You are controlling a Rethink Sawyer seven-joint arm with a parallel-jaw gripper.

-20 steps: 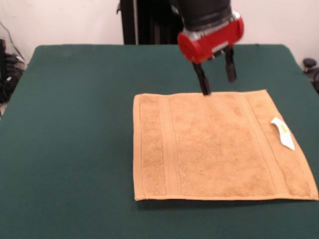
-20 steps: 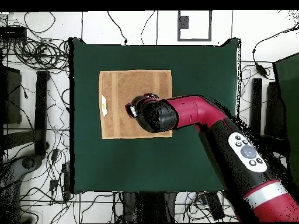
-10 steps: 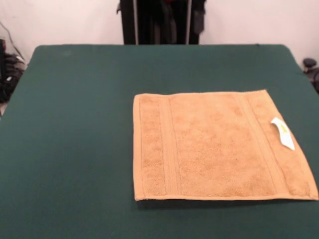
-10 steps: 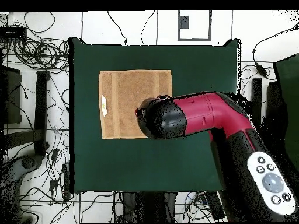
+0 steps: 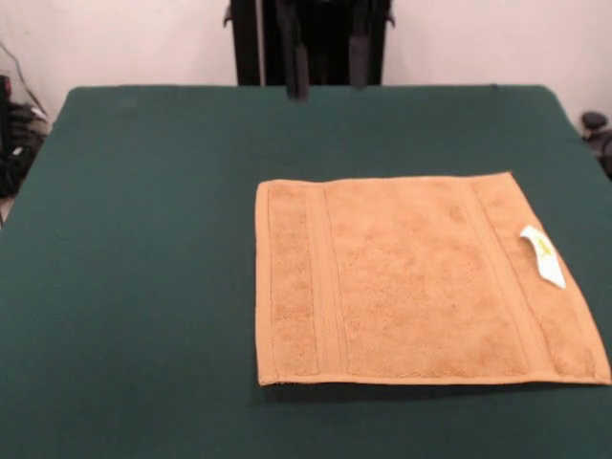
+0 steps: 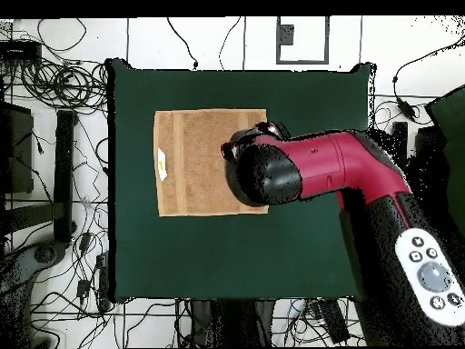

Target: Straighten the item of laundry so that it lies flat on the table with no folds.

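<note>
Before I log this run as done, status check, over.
Pincer raised above the towel, fingers apart, holding nothing. Towel spread flat, no folds showing, white label face up. Nothing in the way.

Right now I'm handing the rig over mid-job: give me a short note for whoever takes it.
Gripper: open, empty, raised above the towel, clear of it.
Towel: spread on the green table, toward the front view's right; all four edges show, no folds seen. Its white label lies on top near the right edge.
Done: towel looks flat.
Left: probably nothing. The arm hides part of the towel in the overhead view, but the front view shows it flat.
</note>
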